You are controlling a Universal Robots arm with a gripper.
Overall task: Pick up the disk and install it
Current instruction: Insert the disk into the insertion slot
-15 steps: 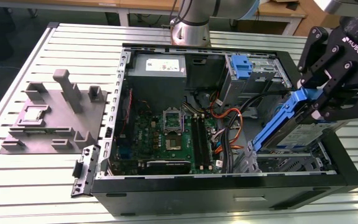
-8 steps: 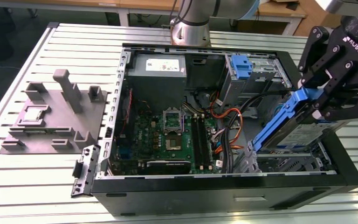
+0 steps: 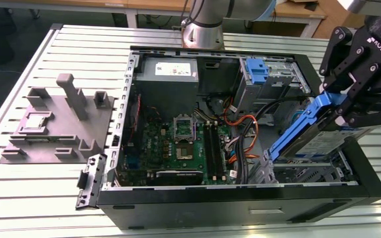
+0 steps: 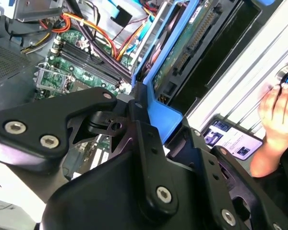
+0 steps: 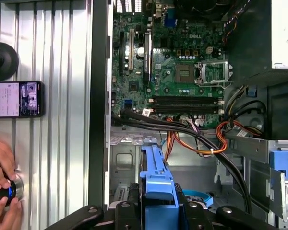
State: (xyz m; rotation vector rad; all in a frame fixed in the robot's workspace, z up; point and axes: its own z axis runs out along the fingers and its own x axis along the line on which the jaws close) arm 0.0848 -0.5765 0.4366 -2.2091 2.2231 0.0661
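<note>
The black claw (image 3: 336, 106) is clamped on the blue plastic rail (image 3: 295, 130) of the flat silver-grey disk (image 3: 317, 143), tilted above the open black computer case (image 3: 243, 201); probably stiff, weighty, shock-sensitive; rail edges suit gripping.

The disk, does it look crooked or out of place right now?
Yes. The disk is steeply tilted, clamped by the end effector over the computer case at the exterior view's right, not seated flat.
</note>
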